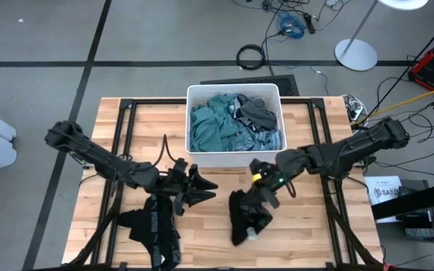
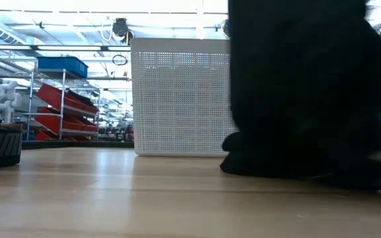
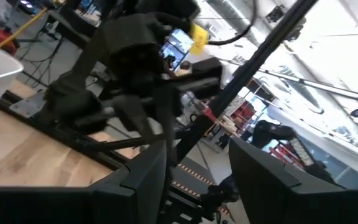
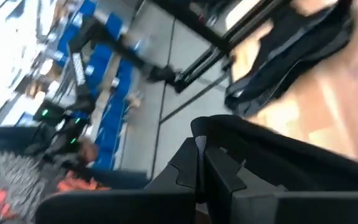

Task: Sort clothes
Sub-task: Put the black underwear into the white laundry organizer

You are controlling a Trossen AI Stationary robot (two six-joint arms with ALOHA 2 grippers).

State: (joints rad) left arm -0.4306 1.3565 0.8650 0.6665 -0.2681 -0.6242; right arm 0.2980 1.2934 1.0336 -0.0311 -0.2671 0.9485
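Observation:
My right gripper point(image 1: 264, 190) is shut on a black garment point(image 1: 244, 217) in front of the white bin point(image 1: 232, 159). In the low view the garment point(image 2: 309, 99) fills the right side. My left gripper point(image 1: 206, 190) is open and empty, its fingers pointing toward the right gripper; its open fingers also show in the left wrist view point(image 3: 197, 180). A black garment with white lettering point(image 1: 155, 233) lies flat on the table near the left arm. The bin holds teal-green cloth point(image 1: 217, 124) and a black piece point(image 1: 255, 113). My right gripper holds an upper fold of the black garment point(image 4: 272, 155) between its two shut fingers point(image 4: 191, 165), coming slanting down from the table's right. One layer or several, I cannot tell. The garment hangs bunched below the gripper, with its lower end point(image 2: 276, 168) clear of the table.
The white bin point(image 2: 177, 99) stands at the middle of the table's far edge. Black frame rails point(image 1: 123, 150) run across the wooden table top. Bare wood lies at the near right point(image 1: 315, 233). Cables and a lamp base lie on the floor beyond.

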